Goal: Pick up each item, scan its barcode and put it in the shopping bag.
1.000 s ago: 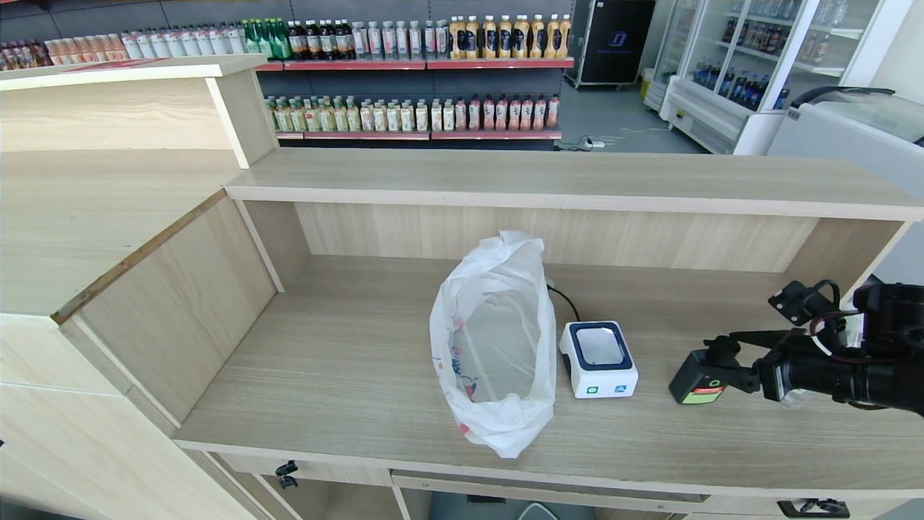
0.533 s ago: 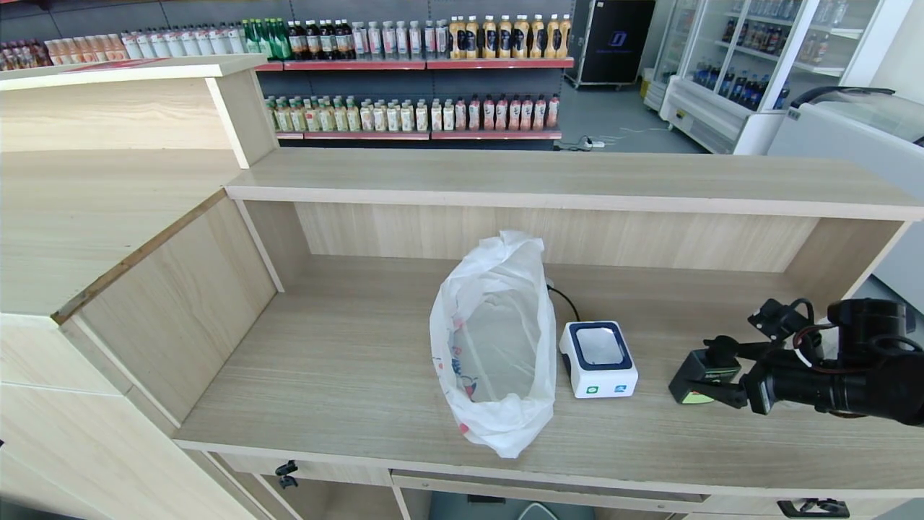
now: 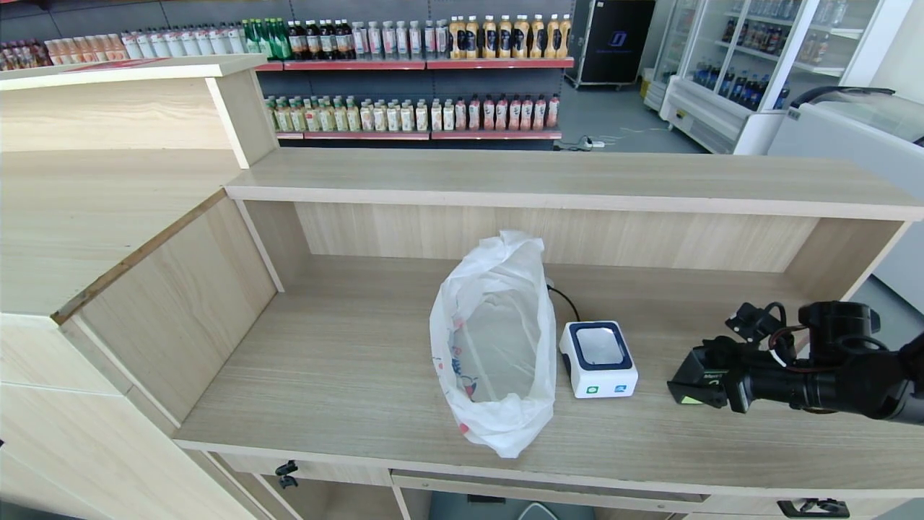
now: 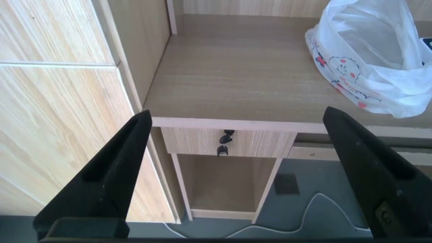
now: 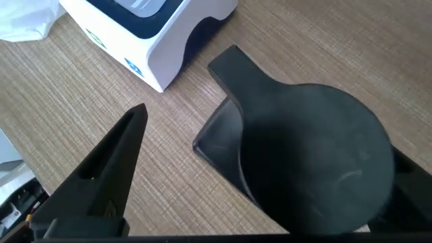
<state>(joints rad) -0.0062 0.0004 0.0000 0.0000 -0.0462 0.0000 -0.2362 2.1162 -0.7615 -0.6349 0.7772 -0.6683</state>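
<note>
A white plastic shopping bag point(image 3: 498, 347) lies open at the middle of the wooden counter point(image 3: 346, 375), also seen in the left wrist view point(image 4: 368, 50). A white and blue barcode scanner point(image 3: 598, 359) sits right beside it, its corner showing close by point(image 5: 148, 34). To the right of the scanner a small black item point(image 3: 689, 379) with a yellow-green label rests on the counter. My right gripper point(image 3: 711, 372) is open around it. The black item point(image 5: 304, 148) hides one finger, and the other finger point(image 5: 101, 182) stands apart from it. My left gripper point(image 4: 236, 115) hangs open and holds nothing, in front of the counter's left front edge.
A raised shelf point(image 3: 563, 180) runs behind the counter, with side walls at left point(image 3: 188, 289) and right point(image 3: 844, 253). The scanner's cable point(image 3: 567, 303) trails behind the bag. A key point(image 4: 225, 143) hangs in a drawer under the front edge. Shop shelves with bottles stand far behind.
My right arm has rolled its wrist, dropped lower and slid left toward the scanner, closing in around the black item. The item, bag and scanner have stayed put.
</note>
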